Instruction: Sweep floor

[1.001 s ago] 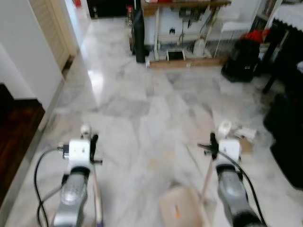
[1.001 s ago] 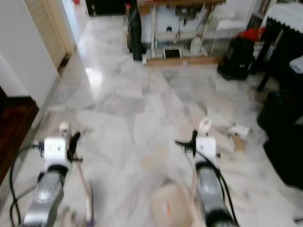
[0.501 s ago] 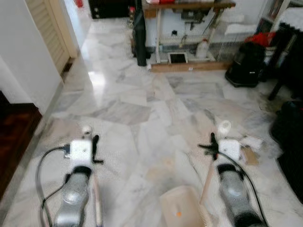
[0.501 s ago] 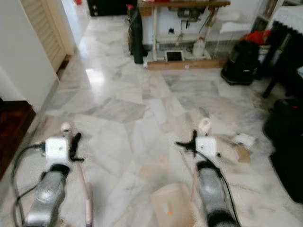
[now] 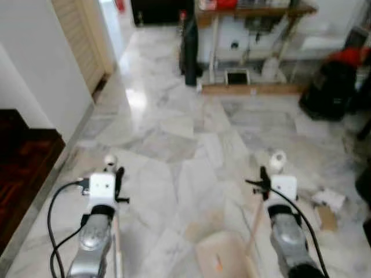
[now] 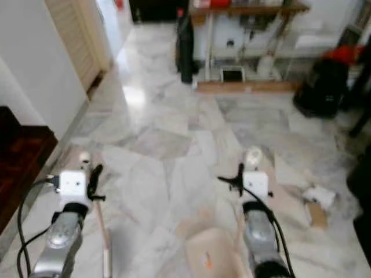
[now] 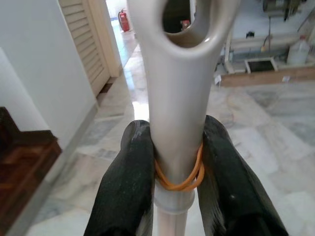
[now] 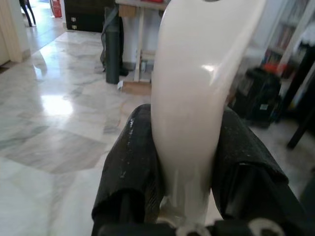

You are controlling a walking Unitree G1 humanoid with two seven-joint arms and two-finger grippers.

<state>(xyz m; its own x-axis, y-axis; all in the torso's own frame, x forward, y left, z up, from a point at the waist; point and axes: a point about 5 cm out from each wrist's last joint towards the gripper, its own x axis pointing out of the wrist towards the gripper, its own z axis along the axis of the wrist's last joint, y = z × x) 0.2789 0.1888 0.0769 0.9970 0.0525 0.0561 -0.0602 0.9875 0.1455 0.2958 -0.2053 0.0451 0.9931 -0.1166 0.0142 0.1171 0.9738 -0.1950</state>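
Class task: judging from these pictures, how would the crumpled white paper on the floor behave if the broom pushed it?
The crumpled white paper looks thin and creased, so probably light and easily pushed. Its irregular shape suggests tumbling, not rolling. The marble floor looks glossy, so it would likely slide freely.

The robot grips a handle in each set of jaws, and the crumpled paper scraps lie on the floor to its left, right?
Not quite. The paper scraps lie on the marble floor to its right, as the left eye view shows. Both jaws do grip handles: left gripper, right gripper.
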